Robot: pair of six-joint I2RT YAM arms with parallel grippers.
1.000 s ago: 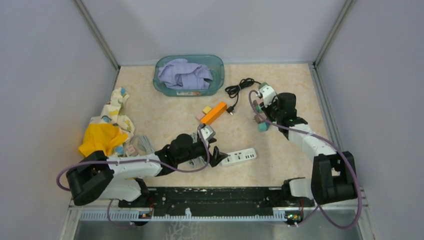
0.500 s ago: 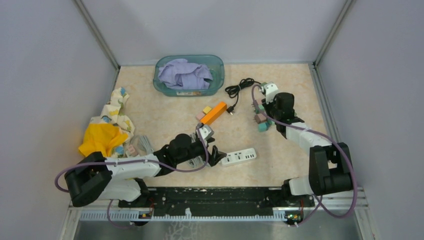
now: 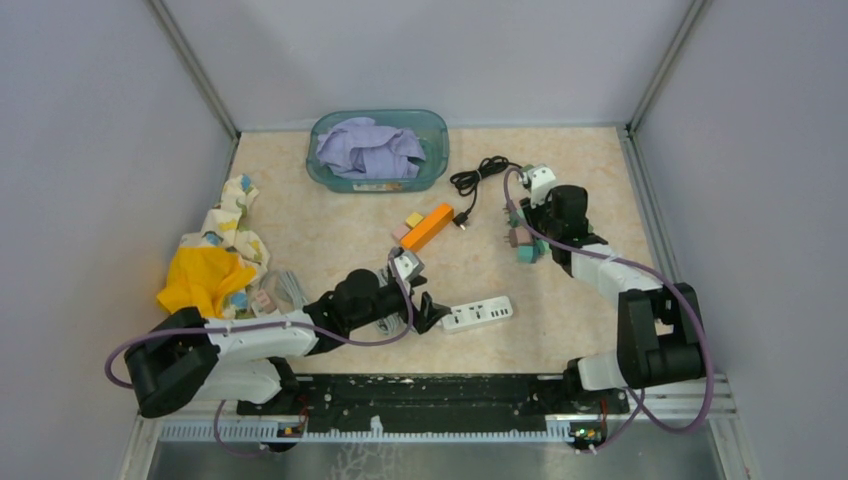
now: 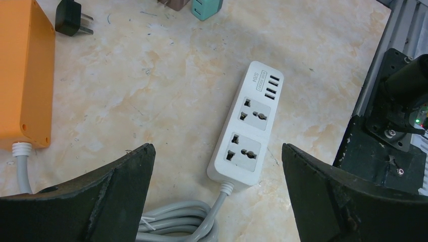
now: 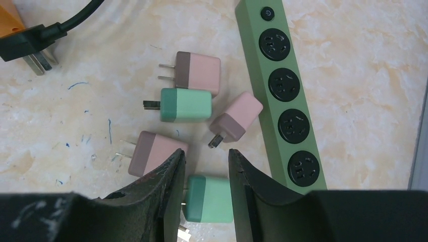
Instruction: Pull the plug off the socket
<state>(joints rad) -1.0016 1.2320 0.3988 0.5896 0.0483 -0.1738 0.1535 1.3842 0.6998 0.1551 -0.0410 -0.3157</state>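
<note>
A green power strip [image 5: 282,96] lies on the table with all its round sockets bare. Several loose pink and green plugs lie beside it, among them a green plug [image 5: 185,105] and a pink one [image 5: 236,117]. My right gripper [image 5: 206,154] hovers over them with its jaws a narrow gap apart; another green plug [image 5: 209,199] lies on the table in that gap, and I cannot tell if the fingers touch it. My left gripper [image 4: 217,151] is wide open and empty over the white power strip [image 4: 247,128], whose sockets are bare too.
An orange power strip [image 3: 428,225] lies mid-table with a black plug [image 4: 68,17] and its coiled black cable [image 3: 478,178] near it. A teal basin [image 3: 440,132] of cloth stands at the back. Yellow and patterned cloths [image 3: 215,260] lie at the left. The white strip's grey cord [image 4: 176,222] is coiled under the left wrist.
The right wrist shifted slightly towards the back over the loose plugs, then held still. The left arm barely moved. No plug moved.
</note>
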